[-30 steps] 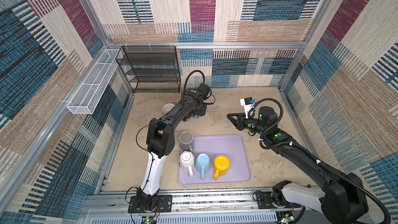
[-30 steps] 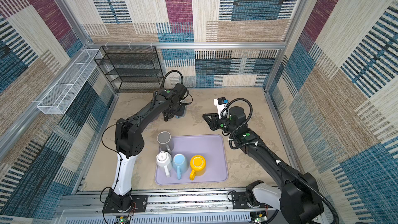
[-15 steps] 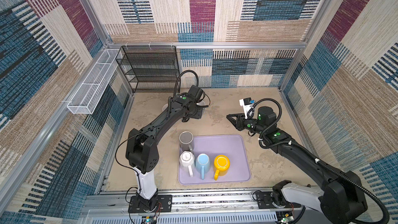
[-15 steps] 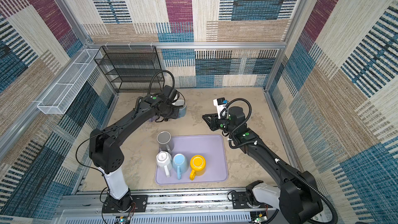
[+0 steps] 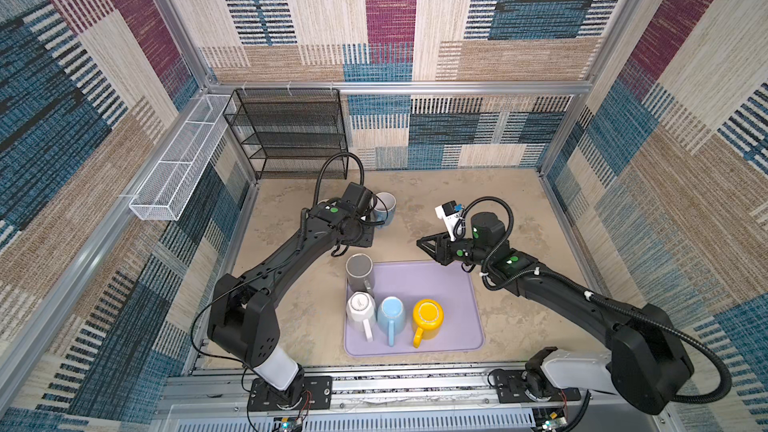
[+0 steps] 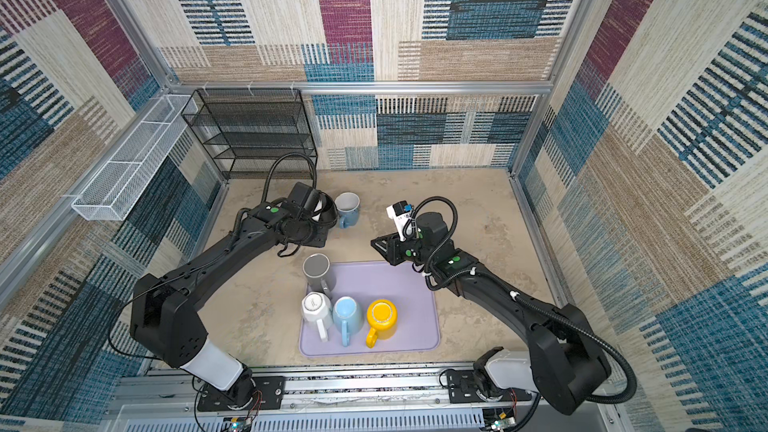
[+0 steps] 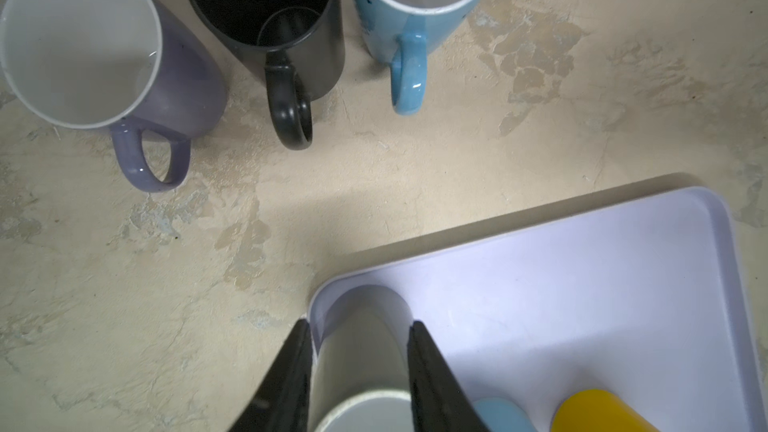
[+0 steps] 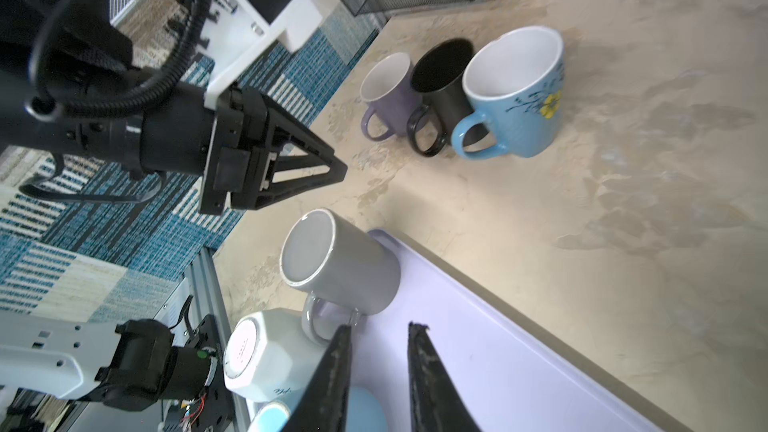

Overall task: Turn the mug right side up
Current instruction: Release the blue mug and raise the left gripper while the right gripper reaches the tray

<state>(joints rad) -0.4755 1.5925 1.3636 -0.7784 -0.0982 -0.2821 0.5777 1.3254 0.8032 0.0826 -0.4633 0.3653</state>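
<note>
A grey mug (image 5: 359, 274) stands upside down on the far left corner of the lilac tray (image 5: 436, 284), its handle toward an upside-down white mug (image 5: 359, 309). Upside-down light blue (image 5: 390, 313) and yellow (image 5: 428, 315) mugs stand beside it. My left gripper (image 7: 359, 324) hangs open above the grey mug (image 7: 357, 351) without touching it; the right wrist view shows air between them. My right gripper (image 8: 380, 326) is open a little over the tray (image 8: 498, 347), well to the right of the grey mug, holding nothing.
Purple (image 8: 390, 85), black (image 8: 444, 76) and flowered blue (image 8: 519, 101) mugs stand upright in a row on the table behind the tray. A black wire rack (image 5: 291, 135) stands at the back left. A white wire basket (image 5: 183, 168) hangs on the left wall.
My left arm has drawn back from the upright mugs toward the tray, bringing its gripper over the grey mug. My right gripper's jaws have parted slightly.
</note>
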